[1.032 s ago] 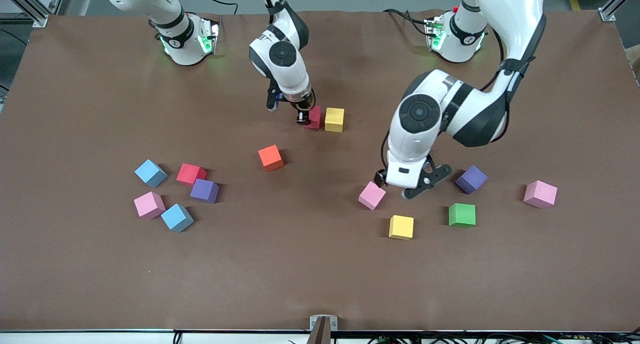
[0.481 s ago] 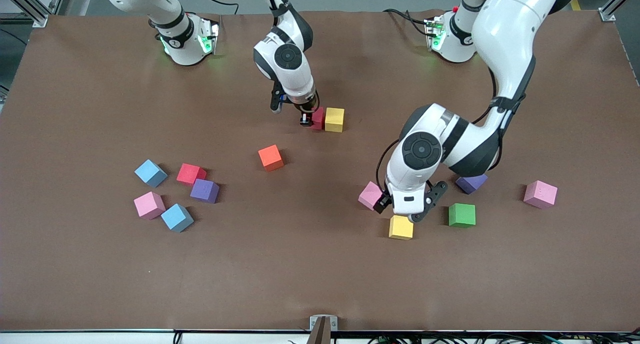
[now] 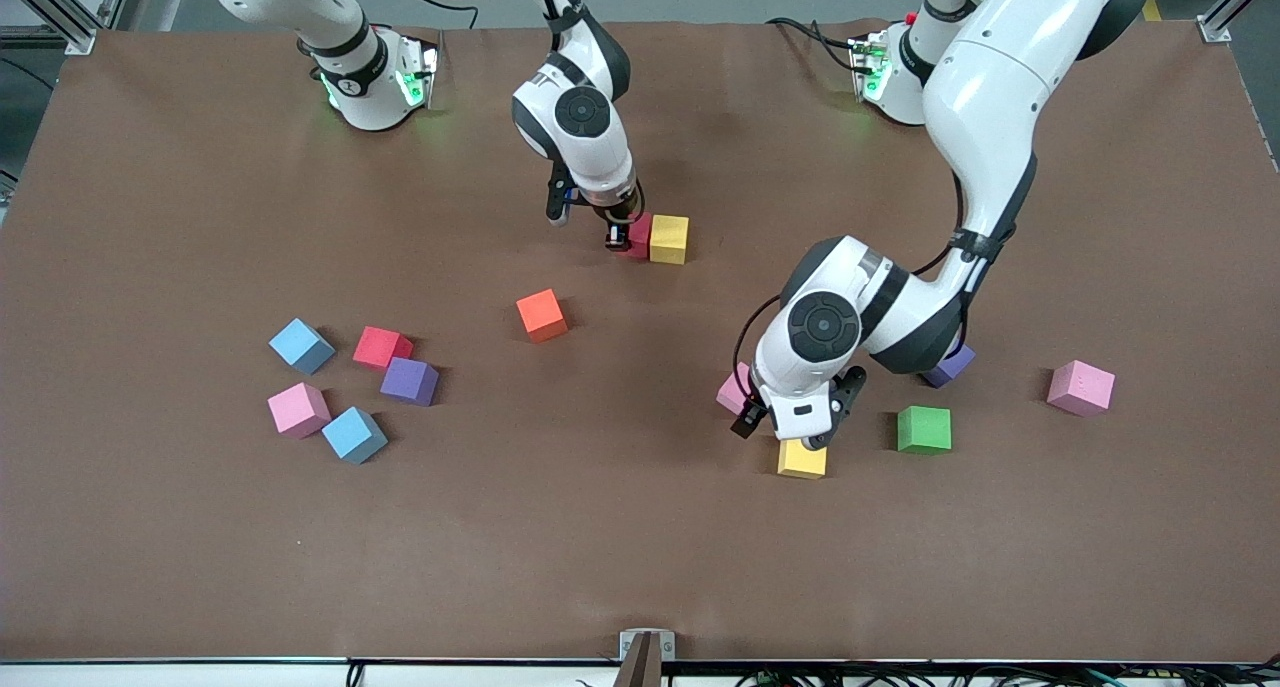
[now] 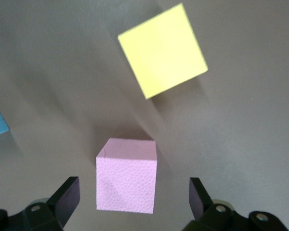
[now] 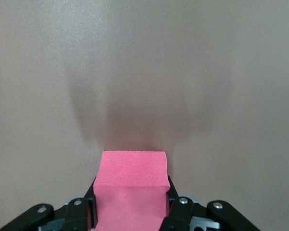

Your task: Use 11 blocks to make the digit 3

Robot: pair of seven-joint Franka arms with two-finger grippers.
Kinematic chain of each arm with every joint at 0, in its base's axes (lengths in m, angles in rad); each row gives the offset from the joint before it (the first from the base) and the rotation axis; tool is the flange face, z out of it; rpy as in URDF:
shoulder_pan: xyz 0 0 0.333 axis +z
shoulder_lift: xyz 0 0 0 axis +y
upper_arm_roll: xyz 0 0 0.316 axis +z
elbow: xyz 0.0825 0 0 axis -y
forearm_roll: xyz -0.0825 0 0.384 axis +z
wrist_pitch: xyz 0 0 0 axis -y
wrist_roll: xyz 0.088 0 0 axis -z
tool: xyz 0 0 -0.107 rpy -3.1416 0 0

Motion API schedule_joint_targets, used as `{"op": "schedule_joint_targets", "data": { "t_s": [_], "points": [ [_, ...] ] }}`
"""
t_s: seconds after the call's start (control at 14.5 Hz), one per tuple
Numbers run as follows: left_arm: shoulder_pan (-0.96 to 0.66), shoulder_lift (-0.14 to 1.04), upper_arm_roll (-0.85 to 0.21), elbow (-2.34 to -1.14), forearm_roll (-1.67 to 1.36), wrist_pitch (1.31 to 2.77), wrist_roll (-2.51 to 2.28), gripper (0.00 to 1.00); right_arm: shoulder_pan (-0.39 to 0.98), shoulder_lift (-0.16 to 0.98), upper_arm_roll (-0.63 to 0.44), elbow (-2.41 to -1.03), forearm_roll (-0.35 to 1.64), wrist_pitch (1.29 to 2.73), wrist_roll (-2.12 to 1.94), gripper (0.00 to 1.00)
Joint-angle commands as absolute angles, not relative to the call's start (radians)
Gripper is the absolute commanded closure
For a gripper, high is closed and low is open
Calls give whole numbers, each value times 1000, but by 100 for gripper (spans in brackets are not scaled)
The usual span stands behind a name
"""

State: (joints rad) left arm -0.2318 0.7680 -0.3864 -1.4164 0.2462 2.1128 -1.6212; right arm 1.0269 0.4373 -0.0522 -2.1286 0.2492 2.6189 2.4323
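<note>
My right gripper point(image 3: 625, 235) is shut on a red block point(image 3: 637, 235), held low at the table against a yellow block point(image 3: 669, 239). In the right wrist view the red block point(image 5: 131, 185) fills the gripper point(image 5: 131, 211). My left gripper point(image 3: 793, 422) is open in the air over a pink block point(image 3: 733, 389) and a second yellow block point(image 3: 803, 460). In the left wrist view the pink block point(image 4: 126, 182) lies below and between the spread fingers of the gripper point(image 4: 133, 195), with the yellow block point(image 4: 162, 49) past it. No digit figure shows.
An orange block point(image 3: 541, 314) lies mid-table. Light blue point(image 3: 300, 345), red point(image 3: 381, 346), purple point(image 3: 409, 380), pink point(image 3: 298, 409) and light blue point(image 3: 353, 434) blocks cluster toward the right arm's end. Purple point(image 3: 952, 367), green point(image 3: 924, 429) and pink point(image 3: 1080, 387) blocks lie toward the left arm's end.
My left gripper has moved toward the front camera, from beside the purple block to over the pink and yellow blocks. My right gripper has brought the red block up against the yellow one.
</note>
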Motion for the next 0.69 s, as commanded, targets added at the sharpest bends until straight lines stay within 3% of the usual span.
{"op": "schedule_joint_targets", "data": {
  "t_s": [0.0, 0.55, 0.62],
  "points": [
    [-248, 775, -385, -1424, 233, 2112, -1646, 0, 1051, 472, -60, -2109, 238, 2628, 2465, 57],
    [-252, 836, -383, -1439, 249, 2180, -1634, 0, 1058, 488, -61, -2092, 239, 2622, 2465, 51],
    [-250, 841, -382, -1439, 249, 2181, -1634, 0, 1058, 488, -61, -2092, 239, 2622, 2465, 42]
  ]
}}
